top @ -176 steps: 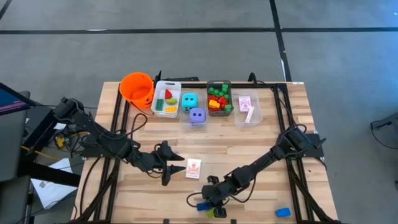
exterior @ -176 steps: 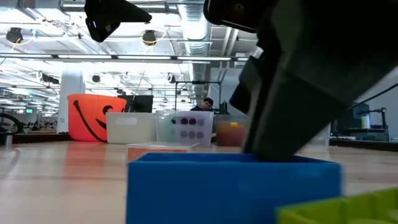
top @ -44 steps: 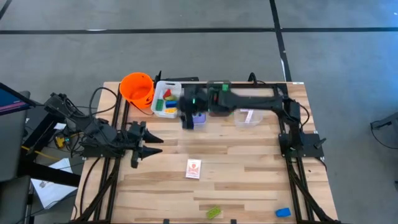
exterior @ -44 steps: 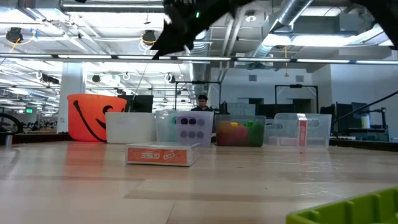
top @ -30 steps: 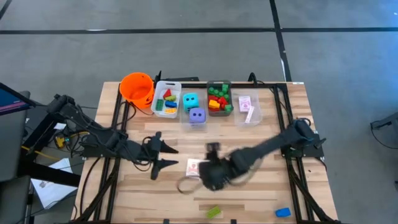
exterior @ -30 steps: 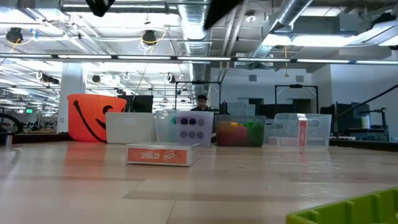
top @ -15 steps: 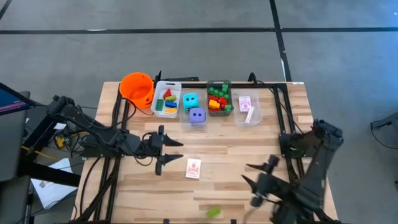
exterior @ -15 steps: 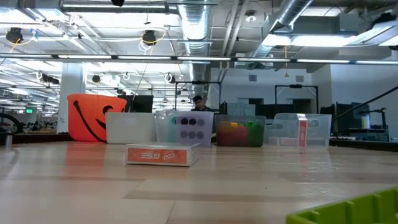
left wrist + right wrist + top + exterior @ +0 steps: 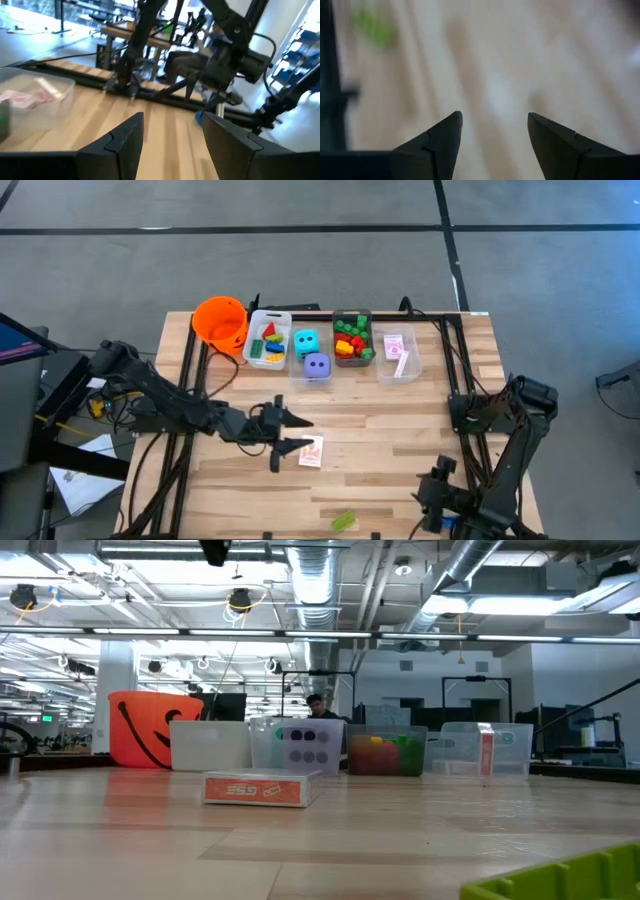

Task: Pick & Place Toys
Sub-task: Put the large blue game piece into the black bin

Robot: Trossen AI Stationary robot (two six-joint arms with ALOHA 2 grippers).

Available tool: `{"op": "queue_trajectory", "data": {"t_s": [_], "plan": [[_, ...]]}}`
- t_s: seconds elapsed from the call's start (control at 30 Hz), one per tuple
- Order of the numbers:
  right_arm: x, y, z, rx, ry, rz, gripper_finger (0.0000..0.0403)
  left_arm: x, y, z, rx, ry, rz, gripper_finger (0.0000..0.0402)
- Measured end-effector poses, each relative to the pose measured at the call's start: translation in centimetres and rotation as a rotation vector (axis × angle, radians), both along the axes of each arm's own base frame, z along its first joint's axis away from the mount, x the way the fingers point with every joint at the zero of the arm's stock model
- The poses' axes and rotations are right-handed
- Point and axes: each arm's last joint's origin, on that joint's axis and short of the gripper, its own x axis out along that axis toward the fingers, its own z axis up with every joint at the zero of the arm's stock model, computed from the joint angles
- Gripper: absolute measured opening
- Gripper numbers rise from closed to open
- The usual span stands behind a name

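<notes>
Reaching for loose toys, by the look of it, with most already sorted into the clear bins [image 9: 268, 315] along the far edge of the table [image 9: 380, 440], beside the orange bucket [image 9: 220, 320].

Left gripper [image 9: 297, 433] poised over the middle of the table, fingers spread apart with nothing between them, tips much higher than the red-backed card pack [image 9: 311, 451]. Not lined up for that pack. Next move likely calls for coming down squarely over the flat pack, closing on its two long sides, lifting, then carrying to the far-right bin where other red-backed cards [image 9: 397, 348] already lie. Thin and flat against the wood, so probably hard to get fingers under; a slip or a push sideways seems the main risk.

Right gripper [image 9: 433, 506] low near the near edge toward the right corner, fingers [image 9: 445, 140] parted and empty, bare wood ahead. Green brick [image 9: 343, 522] loose at the near edge, a little to its left, well apart from the card pack. A fair candidate for this arm.

Purple die [image 9: 316, 366] and teal die [image 9: 304, 341] already in their bin.
</notes>
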Motion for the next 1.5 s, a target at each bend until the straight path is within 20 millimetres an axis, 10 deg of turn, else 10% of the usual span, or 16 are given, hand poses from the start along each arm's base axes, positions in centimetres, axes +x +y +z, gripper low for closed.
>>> {"op": "queue_trajectory", "data": {"t_s": [0.2, 0.5, 0.8, 0.97, 1.5], "plan": [[0.0, 1.2, 1.7, 0.324, 0.393, -0.037, 0.0217, 1.6, -0.3, -1.0, -0.042, -0.064, -0.074, 0.0195], [-0.1, 1.5, 2.4, 0.535, 0.487, -0.354, 0.0197, 1.1, -0.3, -0.1, -0.059, -0.092, -0.119, 0.0195], [-1.1, 2.6, 1.1, 0.624, 0.475, -0.818, 0.0077, 1.0, 0.0, 0.3, -0.064, -0.110, -0.115, 0.0195], [-0.7, 3.8, 0.1, 0.672, 0.510, -0.817, 0.0007, 1.1, 0.7, 0.8, -0.075, -0.145, -0.094, 0.0195], [1.0, 5.5, -3.0, 0.721, 0.578, -0.846, 0.0003, 0.5, 2.8, 2.8, -0.038, -0.220, -0.032, 0.0195]]}}
